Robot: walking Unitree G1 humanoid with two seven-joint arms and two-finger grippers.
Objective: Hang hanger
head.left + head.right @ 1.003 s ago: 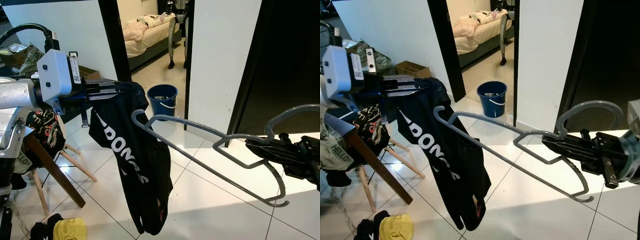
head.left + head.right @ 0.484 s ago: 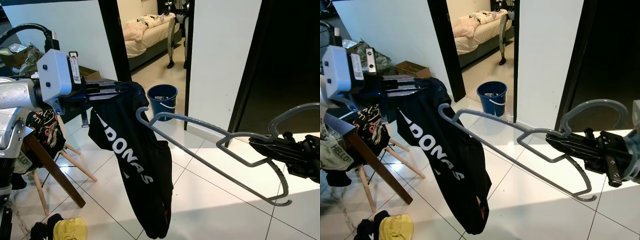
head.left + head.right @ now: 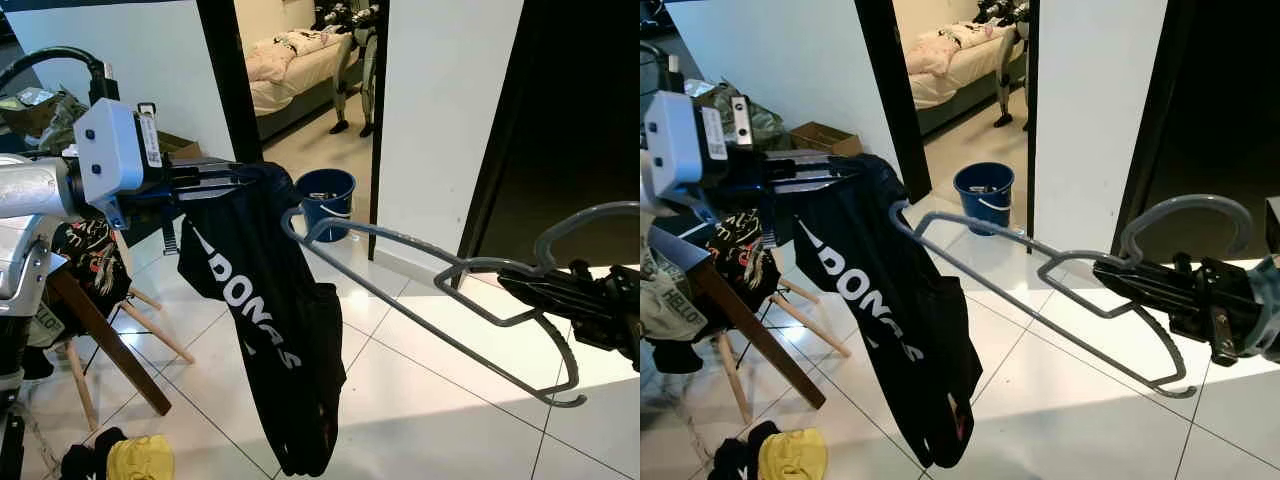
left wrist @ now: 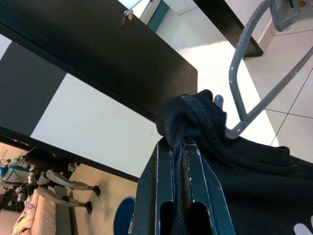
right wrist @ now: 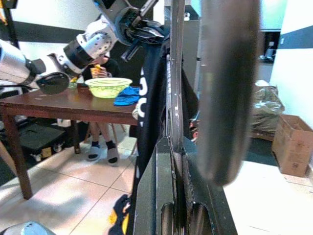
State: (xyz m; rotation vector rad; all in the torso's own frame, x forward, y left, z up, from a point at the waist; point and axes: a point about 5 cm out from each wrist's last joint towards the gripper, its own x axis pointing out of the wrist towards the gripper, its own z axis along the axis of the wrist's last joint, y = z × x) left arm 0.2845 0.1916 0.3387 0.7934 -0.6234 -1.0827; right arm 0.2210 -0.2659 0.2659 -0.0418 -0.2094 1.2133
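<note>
Black garment (image 3: 270, 320) is clamped aloft by left gripper (image 3: 232, 179); grey hanger (image 3: 430, 300), pinched in right gripper (image 3: 530, 288), is aimed into its opening.

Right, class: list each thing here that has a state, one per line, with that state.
Left tool: shut on the black garment.
Black garment: hanging down, held at its top edge.
Right tool: shut on the grey hanger.
Grey hanger: held out level, its far end at the garment's top.
Blue bucket: upright on the floor.
</note>
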